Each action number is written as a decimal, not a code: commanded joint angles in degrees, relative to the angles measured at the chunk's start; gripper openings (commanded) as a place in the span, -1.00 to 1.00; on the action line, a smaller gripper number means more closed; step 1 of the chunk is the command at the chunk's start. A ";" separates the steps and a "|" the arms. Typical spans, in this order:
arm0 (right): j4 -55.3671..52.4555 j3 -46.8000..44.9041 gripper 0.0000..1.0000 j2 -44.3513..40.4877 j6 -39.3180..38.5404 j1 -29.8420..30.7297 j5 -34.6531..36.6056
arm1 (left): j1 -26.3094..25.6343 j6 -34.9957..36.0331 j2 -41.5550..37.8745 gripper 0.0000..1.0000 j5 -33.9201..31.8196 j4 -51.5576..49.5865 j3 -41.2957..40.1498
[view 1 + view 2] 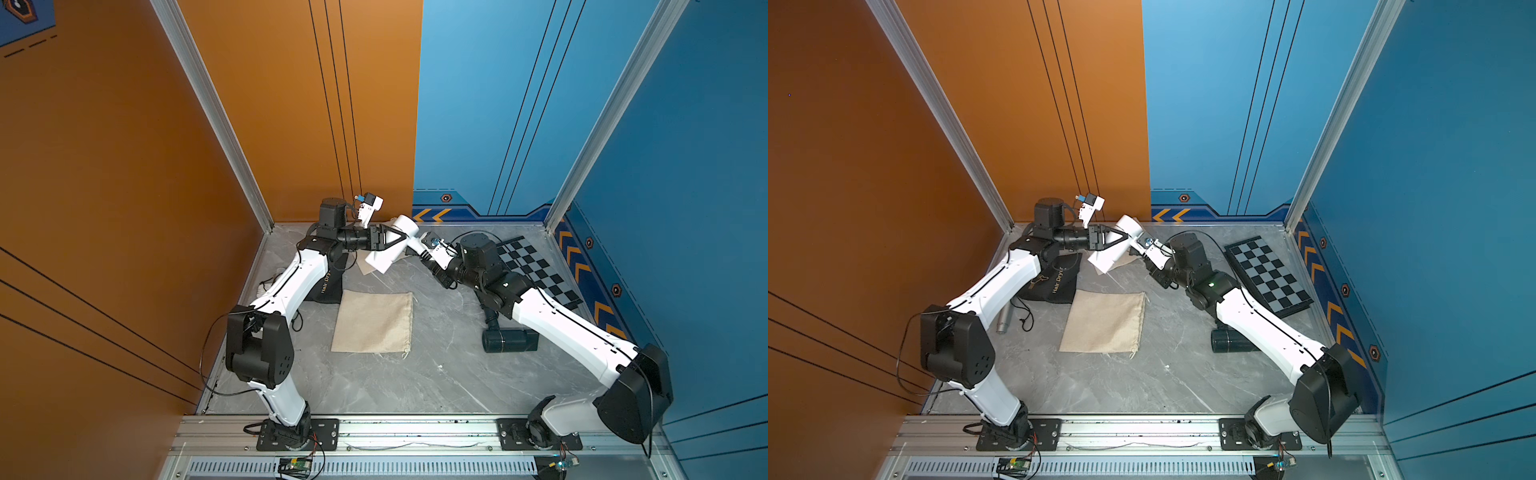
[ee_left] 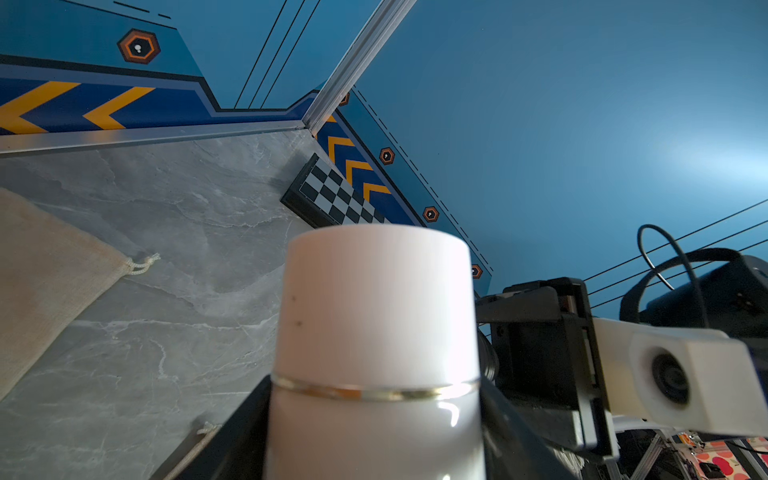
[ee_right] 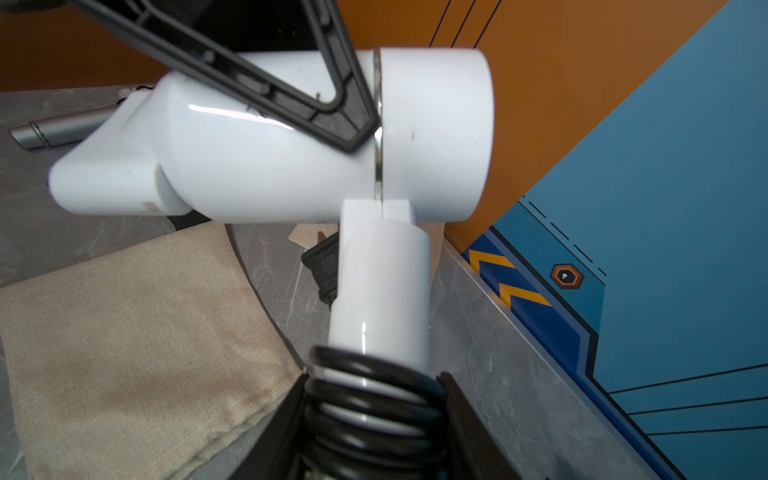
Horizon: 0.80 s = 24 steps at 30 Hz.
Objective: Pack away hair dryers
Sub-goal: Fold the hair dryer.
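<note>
**A:** Which step are we watching?

**B:** I'm reading it as a two-arm re-grip, before bagging. Going left to right: rod (image 1: 1004, 322) and black pouch (image 1: 1054, 278) are lying by the left arm, nobody touching them. Left gripper (image 1: 399, 240) is opening around the white dryer's barrel, a jaw sitting on each side. Right gripper (image 3: 374, 382) is pinching the handle, jaws narrow, over the coiled cord.

**A:** Where's the dryer sitting?

**B:** It's hanging in the air at the back of the table, between both arms. Beige pouch (image 1: 374, 322) is lying flat mid-table, just in front. I can't tell whether its mouth is open. Dark dryer (image 1: 509, 340) is lying further right, beside the right arm, not packed.

**A:** Next move?

**B:** I'm guessing one arm should be letting go and opening a pouch mouth. The other should be feeding the dryer in barrel-first. I'd be watching that the cord isn't unwinding and snagging.
</note>
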 commanded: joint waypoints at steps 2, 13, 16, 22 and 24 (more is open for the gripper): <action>5.99 3.45 -0.75 1.12 -0.68 2.86 -6.64 | -1.72 -3.25 -2.92 0.48 5.14 4.62 0.24; 3.45 5.45 -0.75 1.04 -5.36 3.67 -9.07 | -0.88 -3.77 -2.93 0.65 11.97 2.44 1.46; 3.99 5.09 -0.75 0.91 -7.87 5.47 -9.22 | -1.09 4.77 -3.53 0.61 11.75 -9.99 3.85; 7.75 3.51 -0.77 0.08 -11.35 5.26 -10.11 | -1.10 12.09 -3.91 0.57 10.43 -19.44 5.96; 7.93 3.79 -0.77 0.00 -12.44 5.08 -10.37 | -1.05 12.79 -4.32 0.57 10.49 -19.83 5.45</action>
